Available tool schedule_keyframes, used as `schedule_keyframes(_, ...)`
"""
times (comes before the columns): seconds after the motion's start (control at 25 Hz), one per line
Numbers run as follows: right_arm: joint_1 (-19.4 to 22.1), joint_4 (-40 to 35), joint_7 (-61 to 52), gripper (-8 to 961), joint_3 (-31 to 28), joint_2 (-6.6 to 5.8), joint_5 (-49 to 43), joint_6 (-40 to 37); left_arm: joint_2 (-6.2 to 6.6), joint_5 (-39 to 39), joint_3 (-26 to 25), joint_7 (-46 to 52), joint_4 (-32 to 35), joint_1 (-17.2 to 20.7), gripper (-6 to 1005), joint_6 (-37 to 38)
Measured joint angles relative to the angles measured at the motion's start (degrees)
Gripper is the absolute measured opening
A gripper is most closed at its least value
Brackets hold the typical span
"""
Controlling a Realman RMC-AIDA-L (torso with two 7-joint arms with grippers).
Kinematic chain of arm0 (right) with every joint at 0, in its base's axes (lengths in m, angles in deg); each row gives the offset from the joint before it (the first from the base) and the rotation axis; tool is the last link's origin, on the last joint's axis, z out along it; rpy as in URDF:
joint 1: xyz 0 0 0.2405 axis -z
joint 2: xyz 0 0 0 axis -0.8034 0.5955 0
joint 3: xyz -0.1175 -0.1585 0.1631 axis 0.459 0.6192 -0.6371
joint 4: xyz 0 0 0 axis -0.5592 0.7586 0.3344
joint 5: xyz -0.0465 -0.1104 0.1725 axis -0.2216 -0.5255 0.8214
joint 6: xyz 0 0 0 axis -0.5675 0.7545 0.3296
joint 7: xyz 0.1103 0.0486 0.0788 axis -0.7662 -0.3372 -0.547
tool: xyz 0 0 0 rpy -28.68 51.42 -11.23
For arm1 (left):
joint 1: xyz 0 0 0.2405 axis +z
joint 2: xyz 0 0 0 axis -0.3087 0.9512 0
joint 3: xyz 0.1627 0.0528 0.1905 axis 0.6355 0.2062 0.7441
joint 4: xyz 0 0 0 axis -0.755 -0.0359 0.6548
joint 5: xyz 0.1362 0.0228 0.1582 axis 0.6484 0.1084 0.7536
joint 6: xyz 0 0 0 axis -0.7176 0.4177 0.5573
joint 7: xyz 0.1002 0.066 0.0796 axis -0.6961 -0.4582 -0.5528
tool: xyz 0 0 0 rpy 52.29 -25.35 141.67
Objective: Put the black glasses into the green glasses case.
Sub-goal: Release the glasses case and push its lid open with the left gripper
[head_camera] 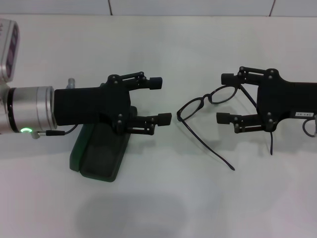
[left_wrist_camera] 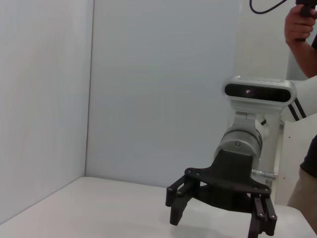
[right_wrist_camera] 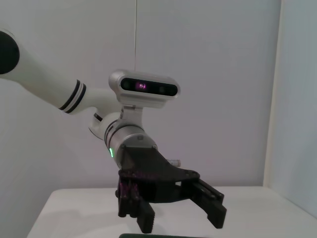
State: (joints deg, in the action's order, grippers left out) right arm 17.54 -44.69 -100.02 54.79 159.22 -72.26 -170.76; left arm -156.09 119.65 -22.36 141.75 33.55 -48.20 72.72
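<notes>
The black glasses (head_camera: pixel 200 104) lie unfolded on the white table between my two grippers, with one temple arm (head_camera: pixel 210 148) reaching toward the front. My right gripper (head_camera: pixel 224 97) is open and empty, high above the table. My left gripper (head_camera: pixel 161 100) is open and empty, hovering over the green glasses case (head_camera: pixel 96 158), which it partly hides. I cannot tell whether the case is open or closed. The left wrist view shows the right gripper (left_wrist_camera: pixel 218 223) open. The right wrist view shows the left gripper (right_wrist_camera: pixel 181 220) open, with a sliver of the case (right_wrist_camera: pixel 163 236) below it.
The white table (head_camera: pixel 163 198) meets a tiled wall at the back. White walls enclose the table in the wrist views. A person (left_wrist_camera: pixel 304 29) stands beyond the table's right side.
</notes>
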Motion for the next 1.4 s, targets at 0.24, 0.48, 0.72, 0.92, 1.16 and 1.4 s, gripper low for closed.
schedule_keyframes(0.24,0.31,0.00,-0.02,837,0.00,0.21,0.00,0.58,-0.10,-0.83,-0.47,0.18,0.00,0.53,861,0.00)
schedule_keyframes(0.48,0.57,-0.05,-0.02,837,0.00,0.23,0.00,0.68,-0.18,-2.49,-3.90,3.77,1.68,1.70,847,-0.01)
schedule_keyframes(0.72,1.06,-0.08,-0.02,836,0.00,0.30,0.02,0.69,0.27,-1.56,-5.06,13.90,7.09,2.27,834,-0.96)
schedule_keyframes(0.92,1.86,-0.79,-0.02,835,0.00,0.29,0.04,0.65,0.41,4.24,-5.10,27.22,15.23,3.23,822,-5.58)
schedule_keyframes(1.16,1.99,-0.99,-0.02,835,0.00,0.27,-0.16,0.32,-0.46,17.83,-5.11,47.67,28.60,5.46,808,-9.69)
schedule_keyframes(1.4,2.11,-1.45,-0.02,834,0.06,0.30,-0.81,0.17,-4.23,31.63,-4.83,59.39,42.77,9.64,794,-9.76)
